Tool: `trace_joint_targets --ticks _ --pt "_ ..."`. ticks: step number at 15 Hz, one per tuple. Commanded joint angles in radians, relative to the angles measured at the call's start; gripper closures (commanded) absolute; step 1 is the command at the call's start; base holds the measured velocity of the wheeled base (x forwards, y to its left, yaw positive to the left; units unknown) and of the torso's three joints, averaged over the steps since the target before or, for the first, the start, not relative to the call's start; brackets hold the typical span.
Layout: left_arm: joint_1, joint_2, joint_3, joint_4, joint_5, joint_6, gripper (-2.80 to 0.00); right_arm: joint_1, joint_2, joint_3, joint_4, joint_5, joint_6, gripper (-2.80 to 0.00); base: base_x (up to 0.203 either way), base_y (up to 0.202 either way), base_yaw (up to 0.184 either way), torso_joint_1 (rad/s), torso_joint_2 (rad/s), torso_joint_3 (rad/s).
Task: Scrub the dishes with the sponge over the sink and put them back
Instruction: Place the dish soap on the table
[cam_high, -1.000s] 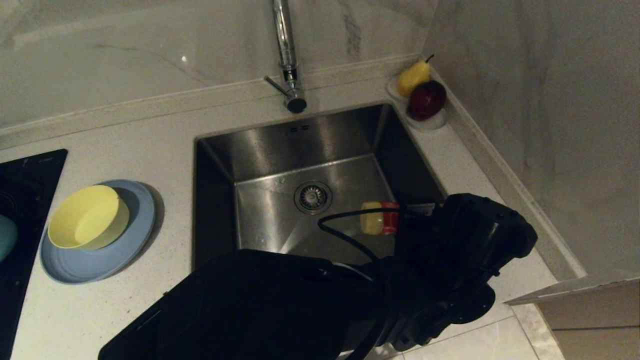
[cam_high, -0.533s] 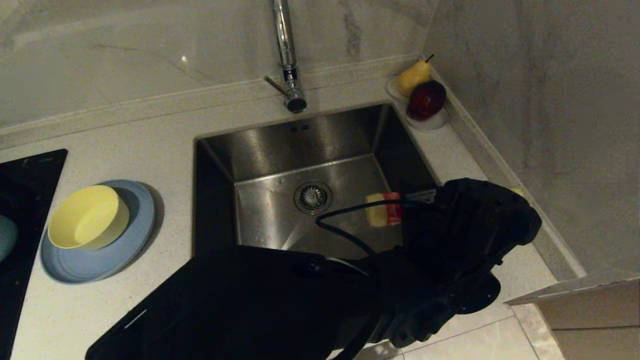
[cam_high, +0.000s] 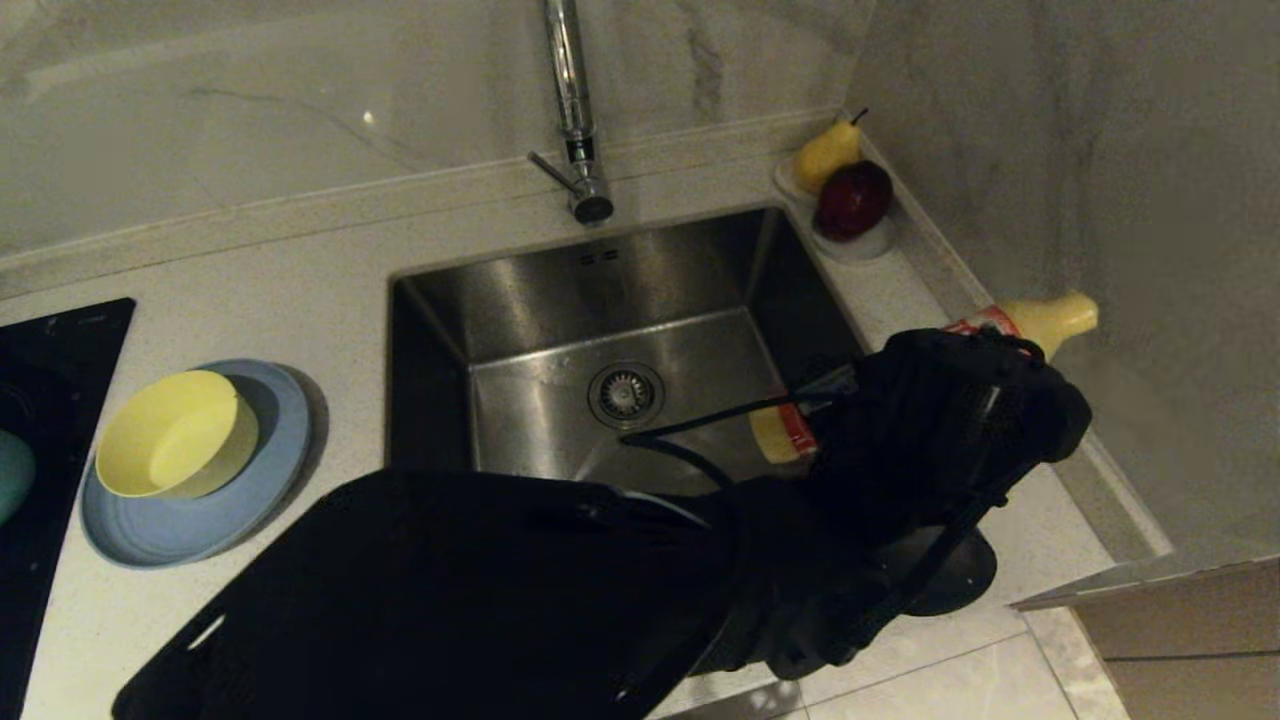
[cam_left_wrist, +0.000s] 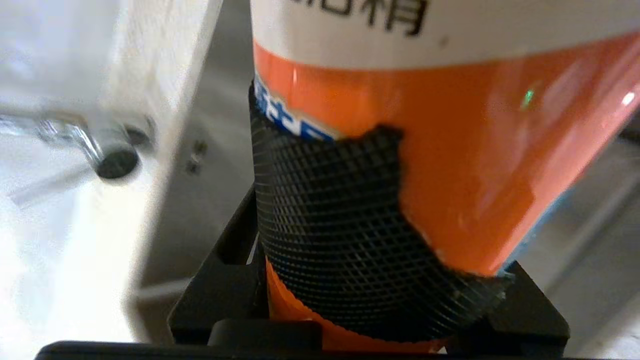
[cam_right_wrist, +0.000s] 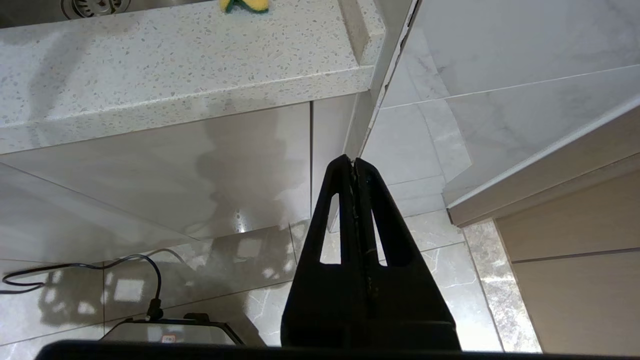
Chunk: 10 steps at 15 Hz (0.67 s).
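Observation:
My left gripper is shut on a yellow dish-soap bottle with an orange label, held tilted over the right side of the sink. One meshed pad presses on the label. The pale-yellow bowl sits on the light-blue plate on the counter left of the sink. The teal bowl shows at the left edge. The sponge lies on the counter by the sink, seen only in the right wrist view. My right gripper hangs shut in front of the counter edge.
A chrome tap stands behind the sink, with a drain strainer in the basin. A pear and a red apple rest on a white dish at the back right. A black cooktop lies left. A wall is close on the right.
My left wrist has rolled and the bottle has swung round. Its yellow top now sticks out toward the right wall, and its other end has sunk a little over the sink.

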Motion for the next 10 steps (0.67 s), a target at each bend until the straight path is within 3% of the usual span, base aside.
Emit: trace_joint_targets --ticks 1,7,10 --pt "-0.001 -0.08 -0.003 0.036 -0.03 -0.14 0.0 0.001 -0.001 0.0 0.0 0.0 0.0 0.0 0.0 0.0 0.0 0.0 0.0 0.0" --pt "0.0 -0.263 -0.005 0.026 -0.153 -0.364 0.0 0.001 -0.001 0.0 0.0 0.0 0.0 0.0 0.0 0.0 0.0 0.0 0.0 0.0" --pt "-0.001 -0.358 -0.005 0.009 -0.174 -0.383 0.0 0.001 -0.001 0.0 0.0 0.0 0.0 0.0 0.0 0.0 0.0 0.0 0.0 0.0"
